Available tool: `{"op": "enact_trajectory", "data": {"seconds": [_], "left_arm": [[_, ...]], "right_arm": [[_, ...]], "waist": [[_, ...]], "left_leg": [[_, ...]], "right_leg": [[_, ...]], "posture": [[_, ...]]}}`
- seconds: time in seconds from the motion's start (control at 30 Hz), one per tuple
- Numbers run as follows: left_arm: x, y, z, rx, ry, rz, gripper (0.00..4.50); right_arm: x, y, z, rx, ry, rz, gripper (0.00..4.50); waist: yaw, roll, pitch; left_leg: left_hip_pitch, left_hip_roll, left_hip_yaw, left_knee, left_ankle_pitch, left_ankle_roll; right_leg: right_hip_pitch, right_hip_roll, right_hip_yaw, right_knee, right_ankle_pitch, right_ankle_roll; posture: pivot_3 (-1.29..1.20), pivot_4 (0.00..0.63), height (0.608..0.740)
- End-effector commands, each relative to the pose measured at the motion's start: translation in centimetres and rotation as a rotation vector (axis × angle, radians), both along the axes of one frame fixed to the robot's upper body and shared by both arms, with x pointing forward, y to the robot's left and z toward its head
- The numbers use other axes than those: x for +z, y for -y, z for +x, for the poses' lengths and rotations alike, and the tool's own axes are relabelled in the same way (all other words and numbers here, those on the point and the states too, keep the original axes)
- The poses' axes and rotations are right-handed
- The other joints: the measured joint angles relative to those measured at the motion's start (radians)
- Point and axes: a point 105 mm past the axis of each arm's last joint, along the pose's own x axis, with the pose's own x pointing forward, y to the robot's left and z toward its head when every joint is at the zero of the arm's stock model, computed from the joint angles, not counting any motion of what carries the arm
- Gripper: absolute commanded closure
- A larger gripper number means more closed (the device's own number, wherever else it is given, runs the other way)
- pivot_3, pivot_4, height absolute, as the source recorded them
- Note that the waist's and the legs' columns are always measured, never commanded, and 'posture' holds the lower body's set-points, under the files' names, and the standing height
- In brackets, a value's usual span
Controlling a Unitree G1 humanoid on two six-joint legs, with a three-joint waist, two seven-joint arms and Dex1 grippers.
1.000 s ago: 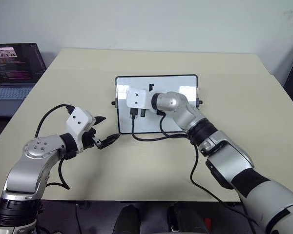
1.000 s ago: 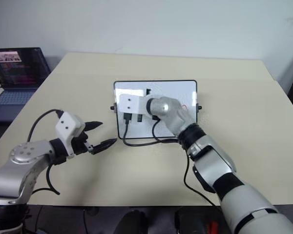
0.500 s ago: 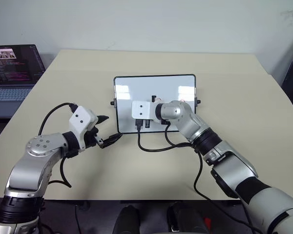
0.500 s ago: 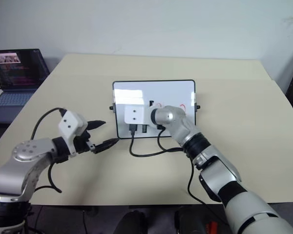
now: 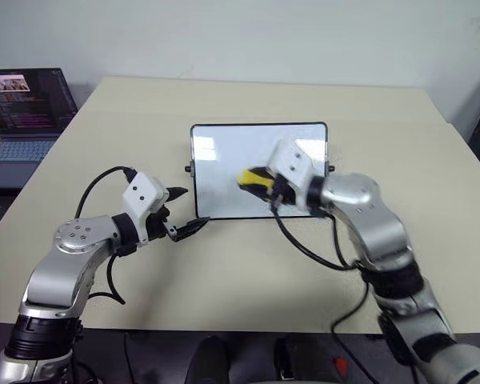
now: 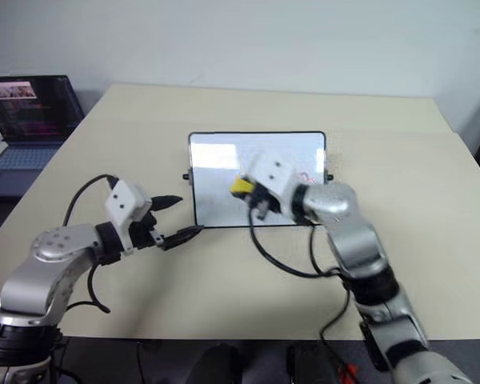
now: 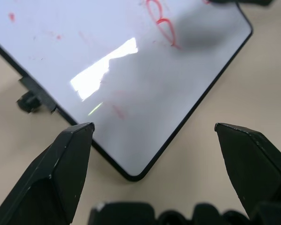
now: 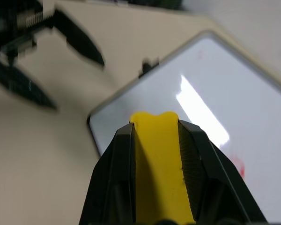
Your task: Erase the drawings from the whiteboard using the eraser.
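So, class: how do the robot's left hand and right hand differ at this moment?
1. The left hand is open and empty; the right hand is shut on the yellow eraser.
2. The left hand sits at the whiteboard's near left corner; the right hand is over the board.
Both have two black fingers.

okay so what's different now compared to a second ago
The right gripper, shut on the eraser, has swung back across the whiteboard toward the robot's right and rolled, so the eraser's yellow end now shows. Red marks remain. The left gripper stays open by the board's near left corner.
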Motion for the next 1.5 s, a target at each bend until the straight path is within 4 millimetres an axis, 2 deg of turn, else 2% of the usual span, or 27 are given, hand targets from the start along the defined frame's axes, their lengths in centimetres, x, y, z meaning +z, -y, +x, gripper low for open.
{"op": "enact_trajectory", "data": {"seconds": [0.03, 0.13, 0.23, 0.33, 0.7, 0.83, 0.97, 1.07, 1.2, 1.37, 1.5], "left_arm": [[0.8, 0.5, 0.1, -0.041, 0.039, 0.011, 0.00], [1.0, 0.3, 0.3, -0.053, 0.037, 0.014, 0.00], [1.4, 0.0, 0.5, -0.053, 0.043, 0.012, 0.00], [1.6, -0.2, 0.6, -0.048, 0.046, 0.009, 0.00], [1.7, -0.9, 0.2, -0.015, 0.055, 0.017, 0.00], [1.6, -1.0, -0.1, -0.011, 0.054, 0.016, 0.00], [1.5, -0.9, 0.0, -0.011, 0.054, 0.013, 0.00], [1.7, -0.7, -0.2, -0.031, 0.045, 0.009, 0.00], [2.2, -0.6, 0.3, -0.033, 0.057, 0.015, 0.00], [2.2, -0.7, 0.2, -0.040, 0.055, 0.021, 0.00], [2.3, -0.6, 0.1, -0.048, 0.054, 0.020, 0.00]], "right_arm": [[0.4, 1.9, -1.1, -0.076, 0.050, -0.023, 3.53], [-1.7, 3.5, -1.8, -0.151, 0.016, -0.057, 3.53], [-2.6, 3.9, -1.9, -0.188, 0.015, -0.066, 3.53], [-2.7, 4.1, -1.7, -0.216, 0.034, -0.063, 3.53], [-1.6, 2.2, -0.9, -0.165, 0.060, -0.014, 3.53], [-2.0, 1.8, -1.1, -0.124, 0.037, -0.039, 3.53], [-2.7, 2.3, -0.9, -0.129, 0.052, -0.094, 3.53], [-2.3, 2.1, -0.8, -0.135, 0.054, -0.058, 3.53], [-0.7, 1.6, 0.0, -0.169, 0.118, 0.017, 3.53], [0.9, 0.1, 1.9, -0.203, 0.213, 0.043, 3.53], [1.5, -0.8, 4.4, -0.229, 0.275, 0.001, 3.53]], "waist": [[-0.004, 0.000, 0.000], [-0.008, 0.000, 0.000], [-0.009, 0.000, 0.000], [-0.010, 0.000, 0.000], [-0.007, 0.000, 0.000], [-0.006, 0.000, 0.000], [-0.006, 0.000, 0.000], [-0.006, 0.000, 0.000], [-0.007, 0.000, 0.000], [-0.008, 0.000, 0.000], [-0.007, 0.000, 0.000]], "left_leg": [[0.000, 0.000, 0.000, 0.000, 0.000, 0.000], [0.002, -0.001, 0.001, 0.000, 0.000, 0.000], [0.002, -0.001, 0.001, -0.001, 0.000, 0.000], [0.003, -0.001, 0.002, 0.000, 0.000, 0.000], [0.002, 0.000, 0.002, 0.000, 0.000, 0.000], [0.002, 0.000, 0.002, 0.000, 0.000, 0.000], [0.002, 0.000, 0.002, 0.000, 0.000, 0.000], [0.002, 0.000, 0.002, 0.000, 0.000, 0.000], [0.002, 0.000, 0.001, 0.000, 0.000, 0.000], [0.003, 0.000, 0.003, 0.001, 0.000, 0.000], [0.002, 0.000, 0.003, 0.001, 0.000, 0.000]], "right_leg": [[0.000, 0.000, 0.000, 0.001, 0.000, 0.000], [0.000, 0.003, 0.001, 0.001, 0.000, 0.000], [0.000, 0.006, 0.001, 0.001, 0.000, 0.001], [-0.001, 0.006, 0.001, 0.002, -0.002, 0.003], [-0.001, 0.005, 0.002, 0.002, -0.003, 0.005], [-0.001, 0.005, 0.001, 0.002, -0.003, 0.004], [-0.001, 0.005, 0.002, 0.002, -0.002, 0.004], [-0.001, 0.004, 0.002, 0.002, -0.002, 0.004], [-0.001, 0.005, 0.001, 0.002, 0.000, 0.001], [-0.001, 0.005, 0.002, 0.003, 0.000, 0.001], [-0.001, 0.005, 0.002, 0.003, 0.000, 0.000]], "posture": [[0.00, 0.150, 0.740], [0.00, 0.150, 0.740], [0.00, 0.150, 0.740], [0.00, 0.150, 0.740], [0.00, 0.150, 0.740], [0.00, 0.150, 0.740], [0.00, 0.150, 0.740], [0.00, 0.150, 0.740], [0.00, 0.150, 0.740], [0.00, 0.150, 0.740], [0.00, 0.150, 0.740]]}}
